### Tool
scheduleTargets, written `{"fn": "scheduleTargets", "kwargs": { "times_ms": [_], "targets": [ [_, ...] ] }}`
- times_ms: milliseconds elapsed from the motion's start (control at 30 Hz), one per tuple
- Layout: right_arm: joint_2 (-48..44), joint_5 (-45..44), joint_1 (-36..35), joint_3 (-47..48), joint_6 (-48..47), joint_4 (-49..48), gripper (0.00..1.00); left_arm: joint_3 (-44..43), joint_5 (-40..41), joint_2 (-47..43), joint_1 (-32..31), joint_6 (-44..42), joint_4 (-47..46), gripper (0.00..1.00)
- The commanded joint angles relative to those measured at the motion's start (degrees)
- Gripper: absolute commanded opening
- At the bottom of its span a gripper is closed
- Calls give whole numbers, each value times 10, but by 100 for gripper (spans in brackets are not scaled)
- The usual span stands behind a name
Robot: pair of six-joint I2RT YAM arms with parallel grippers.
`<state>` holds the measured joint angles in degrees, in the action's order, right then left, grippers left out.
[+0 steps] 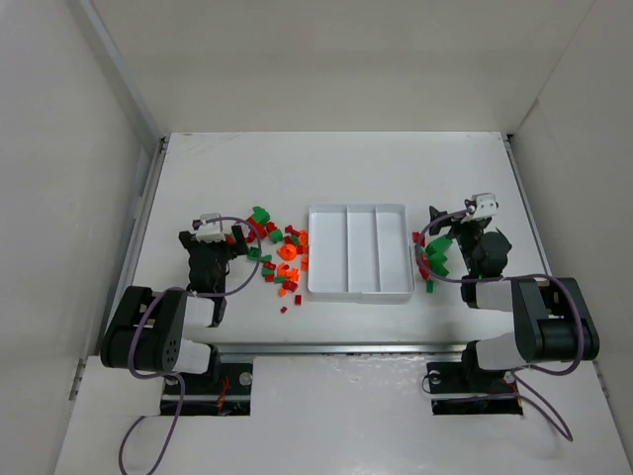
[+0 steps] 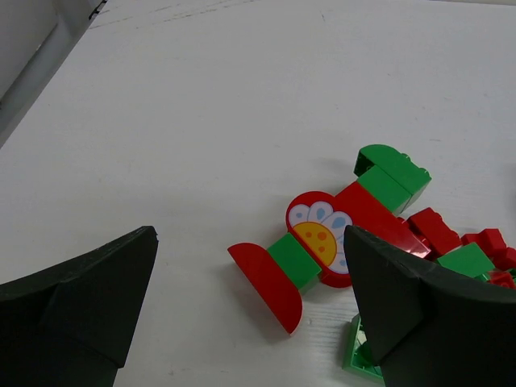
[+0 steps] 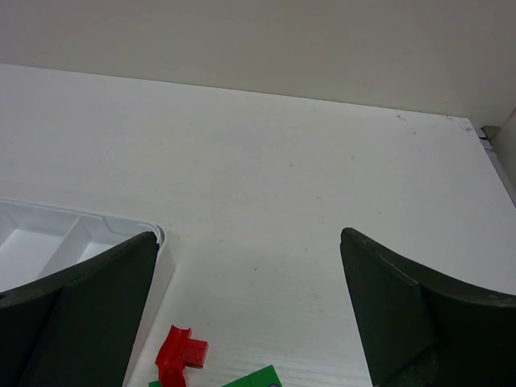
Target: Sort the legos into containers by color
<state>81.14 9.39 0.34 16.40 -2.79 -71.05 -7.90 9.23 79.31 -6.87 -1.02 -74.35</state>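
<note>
Beside the tray (image 1: 360,294), I log left hand (image 2: 250,234) and right hand (image 3: 250,235) low over legos (image 1: 282,259), both wide open, empty

The left arm (image 1: 158,332) and the right arm (image 1: 539,322) are built alike: bulky matte-black joint housings with rounded ends, linked by white sections. Each stands on a black base plate (image 1: 203,381) at the near edge of the bench (image 1: 396,168). A thin purplish-grey cable (image 1: 148,435) loops out from each base and runs up the arm. Farther from that edge, a small white block (image 1: 210,223) caps each wrist. The left pincer (image 2: 250,231) and the right pincer (image 3: 248,235) each have two broad, dark, wedge-shaped fingers (image 2: 81,306) with flat inner faces.
</note>
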Motion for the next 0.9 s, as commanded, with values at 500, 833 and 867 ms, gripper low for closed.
{"fn": "scheduleTargets", "kwargs": {
  "times_ms": [500,833,867],
  "targets": [
    [-3,-4,-3,5,2,-21,100,17,35,-12,-13,-6,-162,100],
    [-3,-4,-3,5,2,-21,100,4,90,0,-20,7,-156,100],
    [-3,-4,-3,5,2,-21,100,4,105,0,-26,7,-156,100]
  ]
}}
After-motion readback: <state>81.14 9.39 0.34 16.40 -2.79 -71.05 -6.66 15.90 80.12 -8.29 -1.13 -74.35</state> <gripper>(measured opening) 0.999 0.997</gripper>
